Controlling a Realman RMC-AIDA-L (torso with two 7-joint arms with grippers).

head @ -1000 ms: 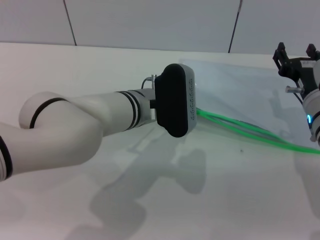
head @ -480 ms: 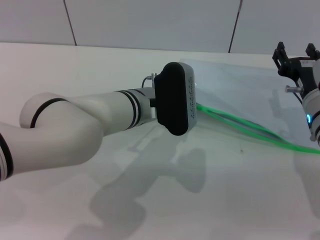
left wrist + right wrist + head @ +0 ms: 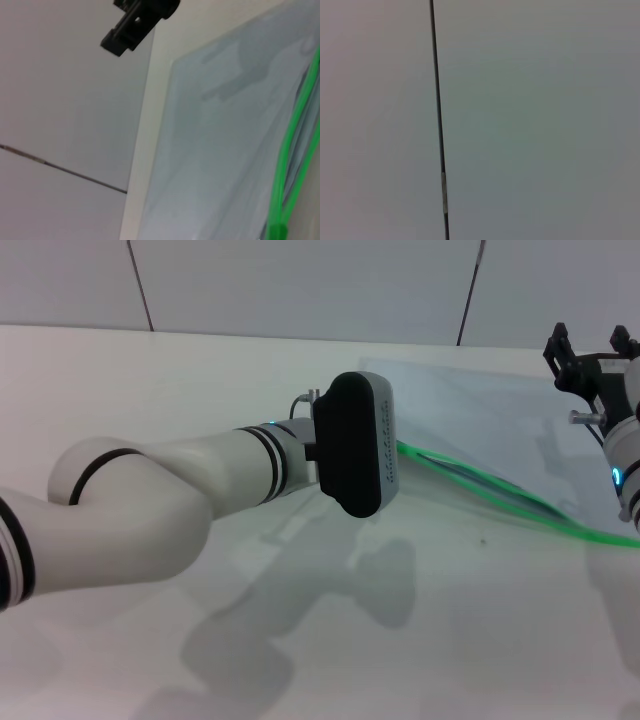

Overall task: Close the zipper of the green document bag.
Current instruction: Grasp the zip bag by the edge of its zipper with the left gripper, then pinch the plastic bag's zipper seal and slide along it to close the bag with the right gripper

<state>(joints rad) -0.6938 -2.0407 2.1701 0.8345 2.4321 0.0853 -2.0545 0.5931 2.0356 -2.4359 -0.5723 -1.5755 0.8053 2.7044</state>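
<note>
The document bag (image 3: 480, 415) lies flat on the white table at the right, translucent pale blue-grey. Its zipper (image 3: 500, 495) is the bright green strip along the bag's near edge. In the left wrist view the zipper (image 3: 295, 135) shows as two green strands lying slightly apart on the bag (image 3: 220, 140). My left arm reaches across to the strip's left end. Its black and grey wrist housing (image 3: 355, 445) hides the left gripper. My right gripper (image 3: 588, 340) is raised at the far right above the bag, fingers up and open, holding nothing. It also shows as a dark shape, the right gripper (image 3: 137, 22).
A grey panelled wall (image 3: 300, 285) rises behind the table's far edge. The right wrist view shows only wall (image 3: 520, 120) with one dark seam. The white table (image 3: 300, 640) extends in front of the bag.
My left arm has shifted slightly to the right, and the green strip's left end now lies a little higher with its strands closer together. The right arm has barely moved.
</note>
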